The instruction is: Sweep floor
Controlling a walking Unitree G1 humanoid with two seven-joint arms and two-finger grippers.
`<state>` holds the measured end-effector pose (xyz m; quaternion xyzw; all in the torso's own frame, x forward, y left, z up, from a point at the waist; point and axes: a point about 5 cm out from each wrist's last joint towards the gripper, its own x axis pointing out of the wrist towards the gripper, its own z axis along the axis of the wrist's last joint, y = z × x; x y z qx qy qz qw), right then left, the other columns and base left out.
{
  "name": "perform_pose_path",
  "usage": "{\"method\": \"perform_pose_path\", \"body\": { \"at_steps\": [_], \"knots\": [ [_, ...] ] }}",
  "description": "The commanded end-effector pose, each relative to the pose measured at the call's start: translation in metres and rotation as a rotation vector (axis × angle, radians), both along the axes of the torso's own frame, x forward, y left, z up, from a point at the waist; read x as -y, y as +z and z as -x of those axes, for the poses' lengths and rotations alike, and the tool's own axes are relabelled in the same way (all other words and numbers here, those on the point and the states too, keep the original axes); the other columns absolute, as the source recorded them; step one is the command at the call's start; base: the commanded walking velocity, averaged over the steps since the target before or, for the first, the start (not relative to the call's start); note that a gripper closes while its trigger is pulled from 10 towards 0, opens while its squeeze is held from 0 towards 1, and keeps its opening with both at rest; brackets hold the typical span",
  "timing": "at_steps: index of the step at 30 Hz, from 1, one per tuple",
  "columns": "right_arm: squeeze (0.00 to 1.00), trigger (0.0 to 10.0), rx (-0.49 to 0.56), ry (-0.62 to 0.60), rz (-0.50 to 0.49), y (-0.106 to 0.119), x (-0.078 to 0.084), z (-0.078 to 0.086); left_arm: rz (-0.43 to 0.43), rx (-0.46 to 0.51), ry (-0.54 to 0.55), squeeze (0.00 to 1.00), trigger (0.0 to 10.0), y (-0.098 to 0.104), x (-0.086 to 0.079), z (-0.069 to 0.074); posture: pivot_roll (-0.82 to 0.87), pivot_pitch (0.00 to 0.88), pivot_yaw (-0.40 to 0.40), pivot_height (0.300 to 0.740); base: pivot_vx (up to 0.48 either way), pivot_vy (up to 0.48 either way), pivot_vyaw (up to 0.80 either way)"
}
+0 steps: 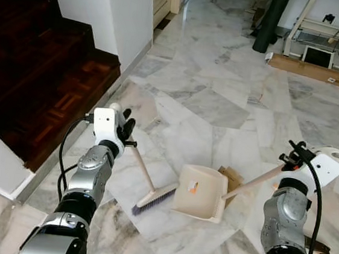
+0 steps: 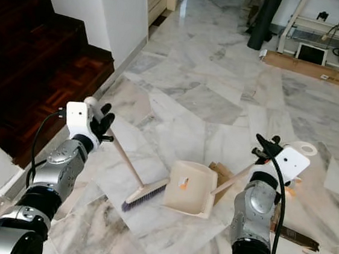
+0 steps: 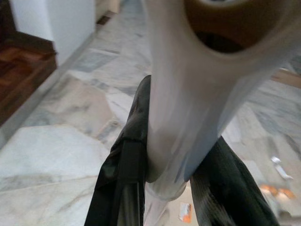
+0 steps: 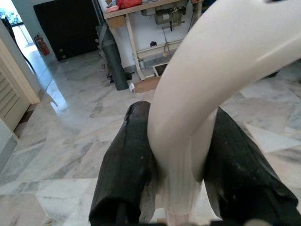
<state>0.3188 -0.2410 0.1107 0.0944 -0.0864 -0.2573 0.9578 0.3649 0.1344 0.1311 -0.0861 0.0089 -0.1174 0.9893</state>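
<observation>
My left gripper [image 1: 127, 128] is shut on the wooden handle of a hand broom [image 1: 143, 168]; its bristle head [image 1: 155, 198] rests on the marble floor beside the dustpan. On the right, my right gripper [image 1: 292, 157] is shut on the long handle of a cream dustpan [image 1: 200, 193], which sits on the floor with its mouth toward the broom. A brown scrap of cardboard [image 1: 232, 177] lies just behind the pan. In the left wrist view both fingers [image 3: 127, 174] clamp the pale handle end. The right wrist view shows the fingers [image 4: 128, 169] squeezing the white handle loop.
Dark wooden stairs [image 1: 36, 70] and a white wall [image 1: 129, 19] stand to the left. A long cardboard strip [image 1: 318, 72], a dark roll [image 1: 270, 22] and a white rack [image 1: 325, 34] are at the back right. Debris [image 2: 291, 234] lies by my right arm.
</observation>
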Motion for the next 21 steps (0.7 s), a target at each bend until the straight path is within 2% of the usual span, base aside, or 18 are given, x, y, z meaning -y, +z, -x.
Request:
{"method": "perform_pose_path", "body": {
  "at_steps": [1,3,6,8,12,14,15,17,21],
  "knots": [
    [0.0,10.0,0.074,0.008,-0.055,0.014,-0.007,-0.007,0.091,0.018,-0.104,0.0,10.0,0.009,0.018,0.0,-0.04,0.122,0.009,0.74,0.0,0.0,0.0],
    [0.0,10.0,0.074,0.008,-0.056,0.014,-0.007,-0.007,0.094,0.017,-0.115,0.0,10.0,0.009,0.018,0.0,-0.04,0.121,0.009,0.74,0.0,0.0,0.0],
    [0.0,10.0,0.075,0.005,-0.062,0.014,-0.007,-0.007,0.084,0.019,-0.191,0.0,10.0,0.011,0.025,0.003,-0.04,0.118,0.01,0.74,0.0,0.0,0.0],
    [0.0,10.0,0.076,0.004,-0.064,0.015,-0.007,-0.007,0.069,0.027,-0.184,0.0,10.0,0.011,0.025,0.003,-0.04,0.117,0.012,0.74,0.0,0.0,0.0],
    [0.0,10.0,0.079,0.006,-0.065,0.016,-0.008,-0.008,0.046,0.037,-0.064,0.0,10.0,0.012,0.013,-0.002,-0.04,0.121,0.013,0.74,0.0,0.0,0.0],
    [0.0,10.0,0.077,0.008,-0.065,0.015,-0.008,-0.007,0.02,0.053,0.029,0.0,10.0,0.016,0.002,-0.005,-0.04,0.121,0.013,0.74,0.0,0.0,0.0],
    [0.0,10.0,0.077,0.008,-0.065,0.015,-0.008,-0.007,0.02,0.053,0.029,0.0,10.0,0.016,0.002,-0.005,-0.04,0.121,0.013,0.74,0.0,0.0,0.0],
    [0.0,10.0,0.067,0.012,-0.065,0.012,-0.009,-0.006,-0.015,0.105,0.134,0.0,10.0,0.026,-0.013,-0.007,-0.04,0.12,0.013,0.74,0.0,0.0,0.0],
    [0.0,10.0,0.062,0.013,-0.066,0.011,-0.009,-0.006,-0.005,0.141,0.191,0.0,10.0,0.033,-0.022,-0.008,-0.04,0.127,0.014,0.74,0.0,0.0,0.0]
  ]
}}
